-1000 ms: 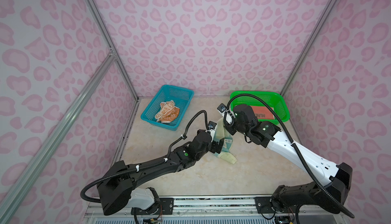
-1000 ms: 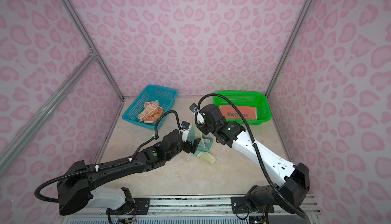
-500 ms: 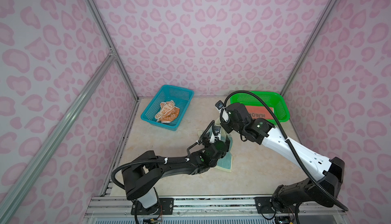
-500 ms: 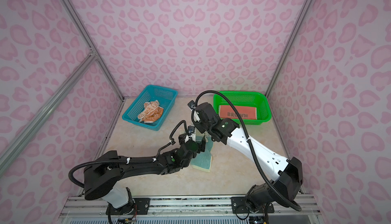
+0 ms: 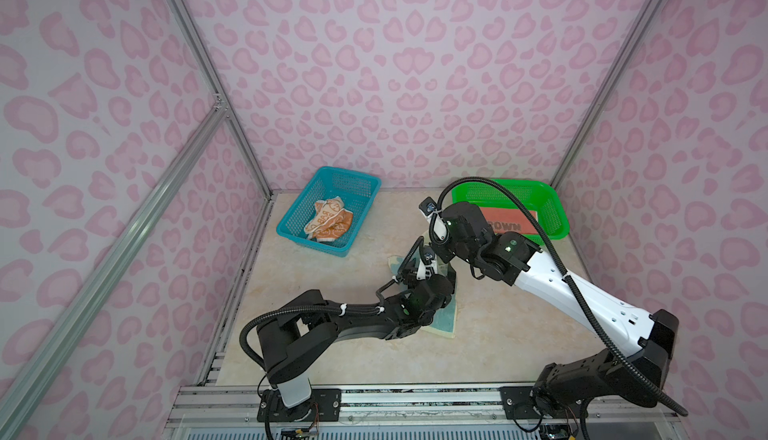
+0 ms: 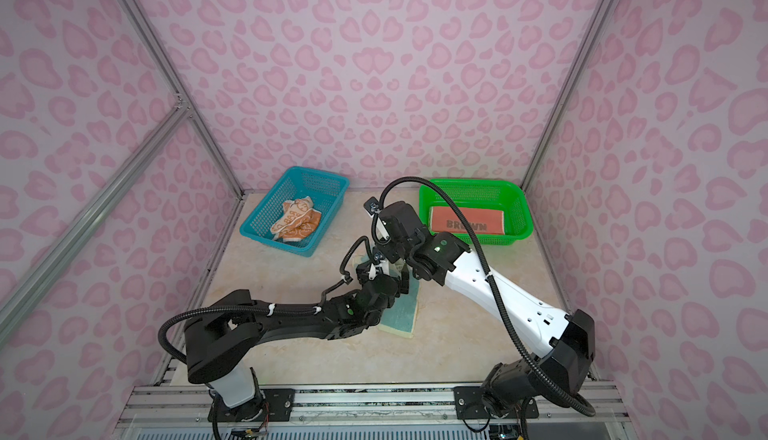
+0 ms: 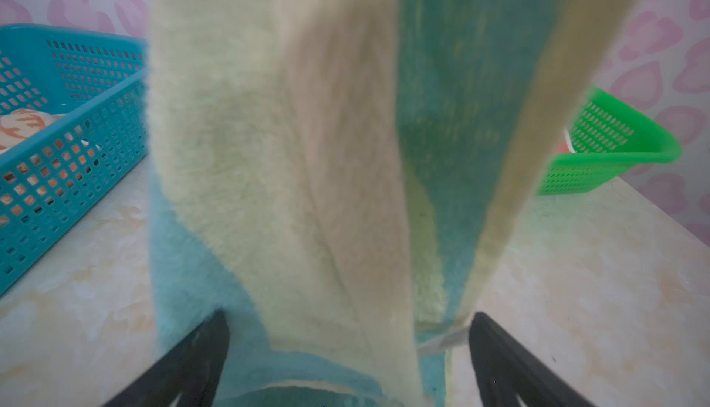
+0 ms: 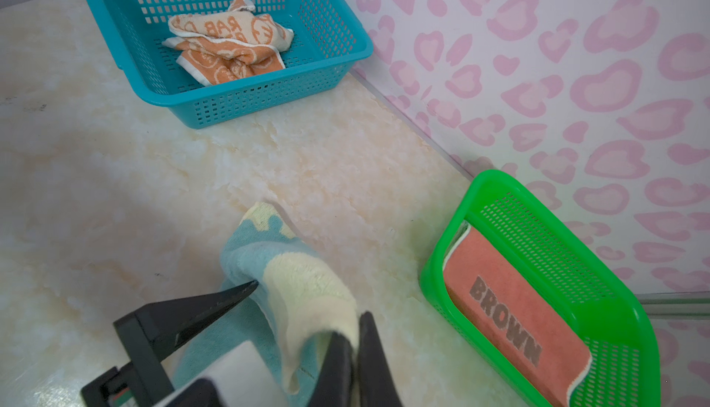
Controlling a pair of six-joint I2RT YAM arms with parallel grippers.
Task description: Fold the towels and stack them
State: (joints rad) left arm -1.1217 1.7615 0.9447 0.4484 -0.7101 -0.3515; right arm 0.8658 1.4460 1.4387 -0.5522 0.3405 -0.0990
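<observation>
Whale towel [image 8: 303, 286] laid further down, blue-cream, apparently half-folded | right gripper [image 8: 353, 332] pinching its edge | left gripper [image 7: 347, 315] spread

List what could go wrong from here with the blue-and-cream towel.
1. The right hand pinches only a cream edge of the blue-and-cream towel; the cloth may slip out and the fold fall open.
2. The left hand stands open around the hanging cloth, close to the right hand; the two could bump, or the left may close on an uneven bunch.
</observation>
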